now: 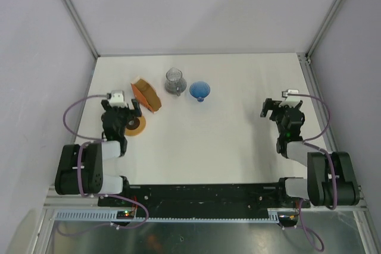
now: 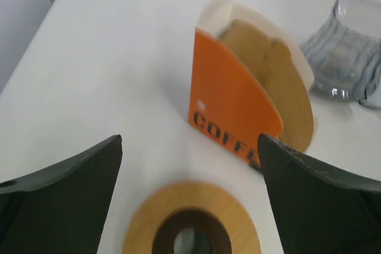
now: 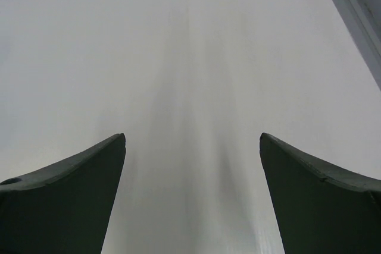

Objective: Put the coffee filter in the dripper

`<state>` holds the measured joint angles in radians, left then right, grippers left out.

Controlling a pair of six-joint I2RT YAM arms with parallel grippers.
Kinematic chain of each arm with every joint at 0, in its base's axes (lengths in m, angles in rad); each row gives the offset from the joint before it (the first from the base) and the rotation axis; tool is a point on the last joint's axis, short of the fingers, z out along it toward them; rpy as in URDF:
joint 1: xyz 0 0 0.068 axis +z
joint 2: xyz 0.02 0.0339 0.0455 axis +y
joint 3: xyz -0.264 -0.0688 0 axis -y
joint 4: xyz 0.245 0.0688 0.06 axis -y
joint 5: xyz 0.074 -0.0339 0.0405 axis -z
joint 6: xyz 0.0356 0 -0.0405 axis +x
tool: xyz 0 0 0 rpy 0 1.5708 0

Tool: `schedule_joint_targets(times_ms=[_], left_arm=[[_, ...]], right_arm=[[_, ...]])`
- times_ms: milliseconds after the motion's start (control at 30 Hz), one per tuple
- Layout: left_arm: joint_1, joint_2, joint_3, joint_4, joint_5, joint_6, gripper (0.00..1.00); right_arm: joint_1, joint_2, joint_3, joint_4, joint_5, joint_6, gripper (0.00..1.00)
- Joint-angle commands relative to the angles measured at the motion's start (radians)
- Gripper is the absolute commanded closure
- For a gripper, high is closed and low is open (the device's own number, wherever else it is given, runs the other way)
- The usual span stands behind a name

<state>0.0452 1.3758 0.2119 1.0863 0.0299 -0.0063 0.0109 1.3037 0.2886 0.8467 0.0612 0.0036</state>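
The blue dripper [image 1: 200, 91] stands upright at the back middle of the table, free of both grippers. No loose coffee filter shows; tan papers stand stacked in the orange packet [image 1: 146, 95], which also shows in the left wrist view [image 2: 229, 102]. My left gripper [image 1: 122, 111] is open and empty, just in front of the packet, with its jaws raised above a tan ring [image 2: 190, 196]. In the left wrist view the left gripper [image 2: 189, 147] shows nothing between its fingers. My right gripper [image 1: 281, 107] is open and empty over bare table at the right, and it shows the same way in the right wrist view [image 3: 191, 138].
A clear glass carafe [image 1: 174, 81] stands between the packet and the dripper, and shows in the left wrist view [image 2: 345, 52] at the right. The tan ring [image 1: 136, 126] lies flat near the left arm. Grey walls enclose the table on three sides.
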Motion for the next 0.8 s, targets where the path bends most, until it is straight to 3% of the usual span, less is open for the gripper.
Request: schedule_joint_targets(times_ms=[0, 233, 333, 433, 533, 767], left_arm=[[0.023, -0.056, 0.251, -0.350, 0.046, 0.027, 0.00], [0.045, -0.080, 0.399, -0.497, 0.154, 0.151, 0.02], [0.048, -0.050, 0.563, -0.698, 0.286, 0.213, 0.17], [0.048, 0.032, 0.744, -0.933, 0.417, 0.292, 0.24], [0.048, 0.114, 0.886, -1.094, 0.468, 0.360, 0.24], [0.048, 0.214, 0.998, -1.183, 0.496, 0.439, 0.16]], right_arm=[[-0.002, -0.070, 0.099, -0.189, -0.075, 0.056, 0.01], [0.000, -0.184, 0.191, -0.382, -0.227, 0.104, 0.01], [0.009, -0.241, 0.226, -0.452, -0.267, 0.094, 0.01], [0.024, -0.289, 0.233, -0.480, -0.278, 0.087, 0.01], [0.037, -0.306, 0.234, -0.491, -0.277, 0.079, 0.01], [0.056, -0.303, 0.234, -0.505, -0.276, 0.063, 0.01]])
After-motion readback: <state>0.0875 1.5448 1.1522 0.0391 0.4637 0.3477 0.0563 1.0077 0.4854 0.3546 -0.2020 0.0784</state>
